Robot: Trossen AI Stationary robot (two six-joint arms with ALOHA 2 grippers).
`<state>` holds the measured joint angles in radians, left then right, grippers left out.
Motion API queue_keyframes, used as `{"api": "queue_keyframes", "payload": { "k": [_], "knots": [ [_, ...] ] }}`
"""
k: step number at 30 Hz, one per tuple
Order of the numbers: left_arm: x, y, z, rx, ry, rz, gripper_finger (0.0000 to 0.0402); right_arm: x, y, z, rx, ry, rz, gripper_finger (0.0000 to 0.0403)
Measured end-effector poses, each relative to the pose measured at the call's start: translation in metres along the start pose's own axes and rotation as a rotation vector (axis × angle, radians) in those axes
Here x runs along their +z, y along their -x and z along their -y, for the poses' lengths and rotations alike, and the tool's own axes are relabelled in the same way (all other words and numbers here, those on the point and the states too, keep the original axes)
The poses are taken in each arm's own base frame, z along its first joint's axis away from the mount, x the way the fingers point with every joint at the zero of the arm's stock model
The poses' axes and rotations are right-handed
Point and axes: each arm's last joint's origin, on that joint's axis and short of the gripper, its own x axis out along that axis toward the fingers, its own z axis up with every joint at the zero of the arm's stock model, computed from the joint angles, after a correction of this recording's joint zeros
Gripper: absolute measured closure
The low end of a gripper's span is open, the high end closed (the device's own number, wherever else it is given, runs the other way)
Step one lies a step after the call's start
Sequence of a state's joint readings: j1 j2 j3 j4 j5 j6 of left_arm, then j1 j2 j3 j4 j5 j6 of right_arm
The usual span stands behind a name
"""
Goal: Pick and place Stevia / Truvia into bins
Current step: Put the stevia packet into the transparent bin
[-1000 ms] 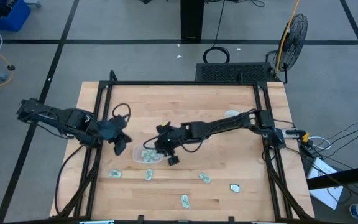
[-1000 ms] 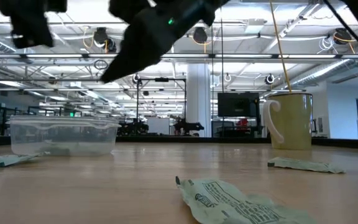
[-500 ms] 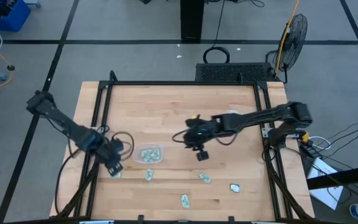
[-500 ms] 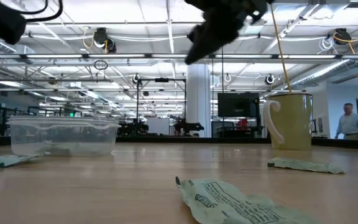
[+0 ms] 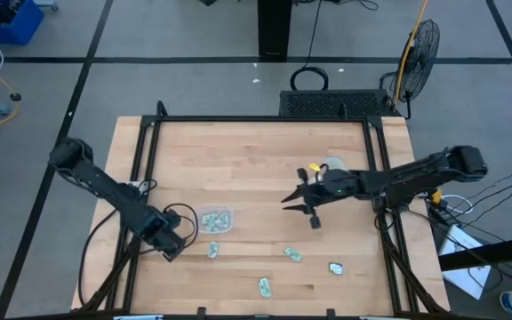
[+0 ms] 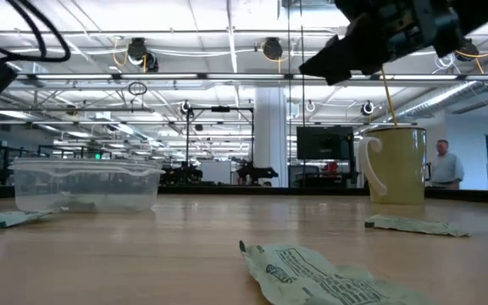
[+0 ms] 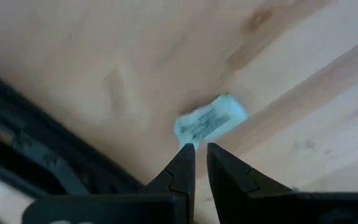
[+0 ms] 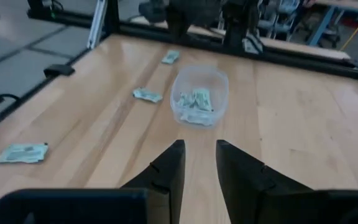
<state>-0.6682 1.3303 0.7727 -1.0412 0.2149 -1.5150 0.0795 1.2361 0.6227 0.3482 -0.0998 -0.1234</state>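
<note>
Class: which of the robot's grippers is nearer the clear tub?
Left. The left gripper sits just beside the clear tub; the right gripper hangs farther off, near the mug.

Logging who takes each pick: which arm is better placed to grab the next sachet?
Left. The left gripper hangs right over a sachet near the table's left edge, fingers nearly closed. The right gripper is raised mid-table, no sachet beneath it.

A wooden table (image 5: pixel 247 160) carries a clear tub (image 5: pixel 213 220) holding sachets, a yellow mug (image 5: pixel 331 165), and loose sachets at (image 5: pixel 212 252), (image 5: pixel 292 254), (image 5: pixel 264 286) and (image 5: pixel 335 268).
</note>
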Motion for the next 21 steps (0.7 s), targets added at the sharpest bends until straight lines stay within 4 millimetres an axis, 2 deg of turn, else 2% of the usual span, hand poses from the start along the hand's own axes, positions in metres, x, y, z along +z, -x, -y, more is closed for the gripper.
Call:
{"api": "queue_keyframes", "payload": {
  "k": [4,11,14,21],
  "knots": [
    [-0.001,-0.006,0.002,0.031,0.020,-0.063,0.0341,-0.005,0.012,-0.001,-0.009,0.019,0.047,0.0316],
    [0.001,-0.011,0.004,0.062,-0.003,-0.047,0.0246,0.005,0.022,-0.001,-0.017,0.027,0.114,0.0316],
    [0.000,-0.012,0.003,0.080,0.005,-0.016,0.0218,0.005,0.022,-0.001,-0.015,0.008,0.115,0.0316],
    [-0.002,-0.034,-0.008,0.110,-0.002,-0.020,0.0204,0.006,0.022,-0.002,-0.010,-0.046,0.126,0.0316]
  ]
}}
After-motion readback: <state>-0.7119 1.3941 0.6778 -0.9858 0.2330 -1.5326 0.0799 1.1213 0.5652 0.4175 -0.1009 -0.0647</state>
